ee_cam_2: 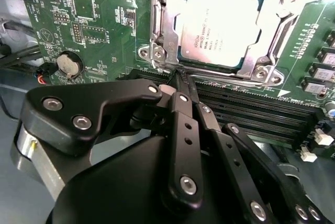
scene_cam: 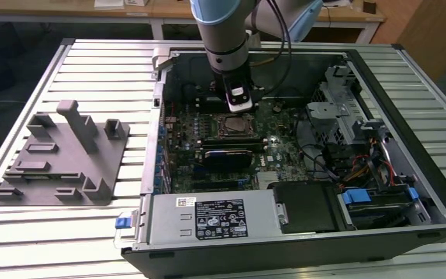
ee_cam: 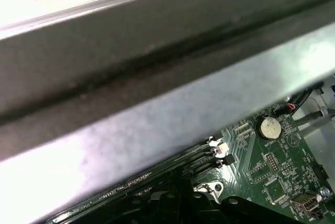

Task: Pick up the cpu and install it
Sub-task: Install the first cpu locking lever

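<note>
The cpu (ee_cam_2: 217,28) lies flat in the motherboard socket (ee_cam_2: 162,35), its silvery top plate up, framed by the metal socket bracket. In the exterior view the cpu (scene_cam: 234,124) sits mid-board inside the open computer case (scene_cam: 158,116). My gripper (ee_cam_2: 180,77) hangs just beside the socket's edge, over the memory slots (ee_cam_2: 246,109). Its black fingers (ee_cam_2: 183,124) are pressed together with nothing between them. From outside, the gripper (scene_cam: 238,108) stands just above the socket's far side.
A grey plastic fixture block (scene_cam: 60,157) rests on the slatted table at the exterior view's left. Inside the case are a power supply (scene_cam: 207,218), a drive cage with cables (scene_cam: 347,133) and a coin battery (ee_cam: 269,127). The case wall (ee_cam: 157,77) looms close by.
</note>
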Robot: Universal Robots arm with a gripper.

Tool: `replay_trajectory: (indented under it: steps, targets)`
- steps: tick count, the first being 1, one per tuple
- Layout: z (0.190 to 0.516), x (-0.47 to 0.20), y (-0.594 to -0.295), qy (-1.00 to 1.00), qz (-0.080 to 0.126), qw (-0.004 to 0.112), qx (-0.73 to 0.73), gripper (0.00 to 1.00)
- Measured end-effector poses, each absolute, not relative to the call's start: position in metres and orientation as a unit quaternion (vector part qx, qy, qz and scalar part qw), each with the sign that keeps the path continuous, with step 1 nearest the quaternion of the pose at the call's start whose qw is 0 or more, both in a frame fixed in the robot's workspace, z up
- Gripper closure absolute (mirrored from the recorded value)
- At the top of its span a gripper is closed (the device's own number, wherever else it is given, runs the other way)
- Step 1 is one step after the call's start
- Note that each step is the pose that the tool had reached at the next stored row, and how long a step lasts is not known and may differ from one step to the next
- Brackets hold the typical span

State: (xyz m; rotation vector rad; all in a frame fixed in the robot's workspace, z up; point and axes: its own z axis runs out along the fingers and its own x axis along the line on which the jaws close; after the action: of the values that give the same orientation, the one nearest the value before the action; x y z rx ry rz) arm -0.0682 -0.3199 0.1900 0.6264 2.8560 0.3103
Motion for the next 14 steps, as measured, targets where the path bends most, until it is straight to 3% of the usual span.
replay_trajectory:
  steps: [14]
  targets:
    - [0.201,-0.068,-0.320,0.966,0.105,0.100,0.212,0.89]
